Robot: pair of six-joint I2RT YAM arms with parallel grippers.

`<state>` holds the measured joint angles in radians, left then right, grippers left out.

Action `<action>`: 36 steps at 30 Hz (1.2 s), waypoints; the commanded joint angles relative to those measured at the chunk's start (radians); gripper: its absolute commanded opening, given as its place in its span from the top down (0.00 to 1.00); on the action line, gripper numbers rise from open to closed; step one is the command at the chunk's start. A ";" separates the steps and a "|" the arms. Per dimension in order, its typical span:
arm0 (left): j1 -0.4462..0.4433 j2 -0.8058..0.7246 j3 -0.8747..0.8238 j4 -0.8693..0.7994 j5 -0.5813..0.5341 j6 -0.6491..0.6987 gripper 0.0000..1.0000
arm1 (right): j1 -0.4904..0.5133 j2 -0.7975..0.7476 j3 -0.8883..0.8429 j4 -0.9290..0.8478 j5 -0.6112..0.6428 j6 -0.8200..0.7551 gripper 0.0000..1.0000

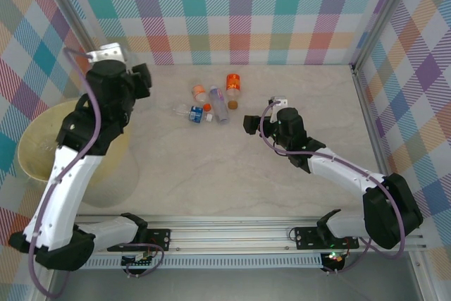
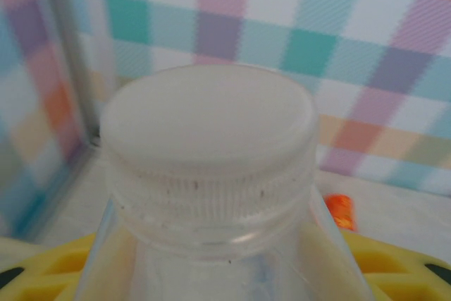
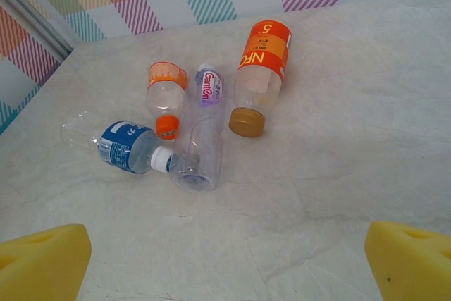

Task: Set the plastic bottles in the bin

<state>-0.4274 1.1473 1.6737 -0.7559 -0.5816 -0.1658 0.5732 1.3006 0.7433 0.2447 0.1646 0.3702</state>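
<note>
Nearest the arms' bases, on the left side of the surface [image 1: 211, 181], the pale yellow bin [image 1: 35, 153] is sitting partly under the left arm's white links. Farther out on the right, the right tool [image 3: 225, 262] is hanging low with its yellow fingers [image 3: 42, 262] spread wide and gripping nothing, facing four bottles lying on their sides just beyond it. Among them, the blue-labelled bottle [image 3: 127, 147] is lying nearest on the left, its white cap right against the clear purple-labelled bottle [image 3: 201, 139] in the middle. A small orange-capped bottle [image 3: 166, 93] is lying just beside that one on the left, and the larger orange-labelled bottle [image 3: 262, 68] with a brownish cap is resting just to its right, reaching farthest back. Farthest of all, toward the back left corner, the left tool [image 2: 222, 276] is hanging raised and pinching a clear white-capped bottle [image 2: 208, 146] between its yellow fingers, the cap pointing at the wrist camera. In the overhead view this bottle is showing past the bin's far rim; whether it is hanging over the bin cannot be told.
</note>
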 commanded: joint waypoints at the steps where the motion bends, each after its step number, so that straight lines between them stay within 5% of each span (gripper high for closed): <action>1: 0.020 -0.016 0.024 -0.062 -0.284 0.158 0.54 | 0.002 -0.014 0.018 0.033 0.008 0.005 0.00; 6: 0.072 0.007 0.040 -0.114 -0.583 0.201 0.54 | 0.002 -0.002 0.027 0.035 0.003 -0.001 0.00; 11: 0.171 0.033 0.029 -0.304 -0.643 0.082 0.53 | 0.002 0.014 0.047 0.029 -0.006 0.000 0.00; 18: 0.328 0.006 -0.058 -0.444 -0.629 -0.013 0.53 | 0.002 0.037 0.077 0.011 -0.035 -0.002 0.00; 25: 0.487 -0.066 -0.194 -0.421 -0.425 -0.065 0.53 | 0.002 0.052 0.103 -0.015 -0.056 -0.012 0.00; 28: 0.524 -0.045 -0.216 -0.470 -0.455 -0.118 0.51 | 0.002 0.046 0.107 -0.021 -0.055 -0.010 0.00; 30: 0.550 -0.027 -0.218 -0.503 -0.476 -0.155 0.46 | 0.002 0.042 0.108 -0.027 -0.053 -0.010 0.00; 33: 0.581 -0.005 -0.196 -0.526 -0.463 -0.190 0.19 | 0.002 0.037 0.106 -0.036 -0.048 -0.008 0.00; 36: 0.585 0.037 -0.129 -0.544 -0.399 -0.193 0.06 | 0.002 0.034 0.103 -0.041 -0.045 -0.007 0.00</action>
<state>0.1421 1.1645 1.4849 -1.2587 -1.0222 -0.3199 0.5732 1.3495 0.8158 0.2085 0.1219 0.3660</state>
